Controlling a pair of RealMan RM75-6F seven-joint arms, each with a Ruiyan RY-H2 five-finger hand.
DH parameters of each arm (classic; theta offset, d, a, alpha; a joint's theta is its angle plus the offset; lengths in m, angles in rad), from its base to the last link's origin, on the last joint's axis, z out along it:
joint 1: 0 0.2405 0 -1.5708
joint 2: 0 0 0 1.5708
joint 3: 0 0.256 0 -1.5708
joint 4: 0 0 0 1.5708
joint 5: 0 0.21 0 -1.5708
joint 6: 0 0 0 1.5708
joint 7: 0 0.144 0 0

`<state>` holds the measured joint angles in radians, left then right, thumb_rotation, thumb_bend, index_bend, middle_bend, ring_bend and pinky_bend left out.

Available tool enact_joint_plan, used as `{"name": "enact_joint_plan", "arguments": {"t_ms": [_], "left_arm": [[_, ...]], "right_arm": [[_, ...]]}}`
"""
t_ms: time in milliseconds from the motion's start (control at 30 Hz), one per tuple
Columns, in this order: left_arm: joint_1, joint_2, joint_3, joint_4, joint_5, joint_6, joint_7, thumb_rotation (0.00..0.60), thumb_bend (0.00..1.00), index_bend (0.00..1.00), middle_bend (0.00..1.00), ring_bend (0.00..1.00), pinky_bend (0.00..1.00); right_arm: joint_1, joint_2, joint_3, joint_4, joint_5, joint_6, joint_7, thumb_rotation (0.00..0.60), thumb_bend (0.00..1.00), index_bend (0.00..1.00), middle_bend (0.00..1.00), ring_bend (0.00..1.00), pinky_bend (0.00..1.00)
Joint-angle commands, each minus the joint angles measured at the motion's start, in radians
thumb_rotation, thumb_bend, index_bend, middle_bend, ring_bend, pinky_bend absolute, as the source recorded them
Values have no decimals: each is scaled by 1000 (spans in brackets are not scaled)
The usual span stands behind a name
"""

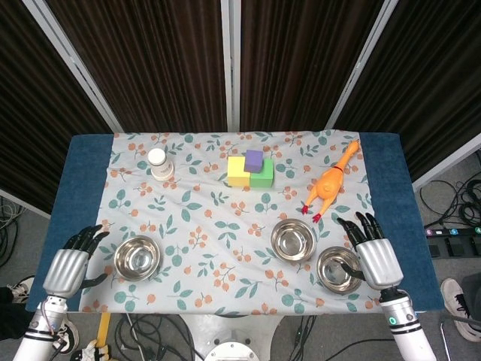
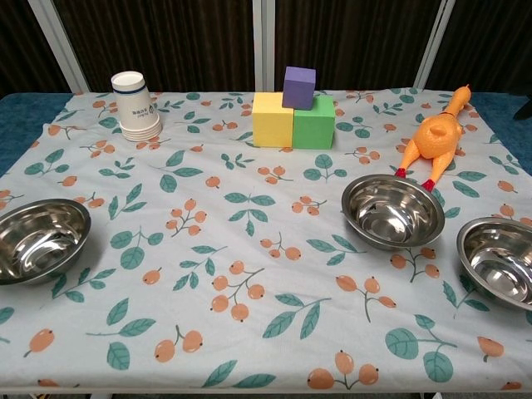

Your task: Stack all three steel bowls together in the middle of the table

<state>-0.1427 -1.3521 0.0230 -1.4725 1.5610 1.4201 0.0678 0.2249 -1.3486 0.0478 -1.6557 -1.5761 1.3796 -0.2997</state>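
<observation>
Three steel bowls stand apart on the flowered cloth. The left bowl [image 1: 137,258] [image 2: 37,239] is near the front left. The middle bowl [image 1: 293,240] [image 2: 392,211] and the right bowl [image 1: 340,269] [image 2: 499,262] are at the front right, close together. My right hand [image 1: 370,252] is beside the right bowl's right rim, fingers spread forward and holding nothing; its thumb reaches over the rim. My left hand [image 1: 71,259] lies open at the table's left edge, a little left of the left bowl. Only my right hand's fingertips show in the chest view, at its right edge.
An orange rubber chicken [image 1: 329,183] [image 2: 432,137] lies just behind the two right bowls. Yellow, green and purple blocks [image 1: 252,170] [image 2: 293,110] stand at the back centre. A stack of paper cups [image 1: 158,163] [image 2: 135,105] is at the back left.
</observation>
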Motion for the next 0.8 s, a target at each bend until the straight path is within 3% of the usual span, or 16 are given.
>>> {"name": "enact_joint_plan", "arguments": {"t_ms": [33, 333, 800], "left_arm": [[5, 6, 0, 5, -5, 3, -12, 600, 85, 214, 205, 126, 227], [17, 26, 0, 29, -18, 11, -73, 600, 86, 214, 205, 126, 228], [19, 24, -7, 90, -31, 2, -161, 600, 85, 215, 205, 126, 228]], "right_arm": [[17, -89, 4, 10, -11, -5, -76, 600, 42, 189, 293, 108, 30], [58, -212, 19, 39, 33, -68, -175, 600, 44, 269, 341, 157, 80], [97, -317, 9, 118, 105, -152, -246, 600, 45, 291, 348, 162, 81]]}}
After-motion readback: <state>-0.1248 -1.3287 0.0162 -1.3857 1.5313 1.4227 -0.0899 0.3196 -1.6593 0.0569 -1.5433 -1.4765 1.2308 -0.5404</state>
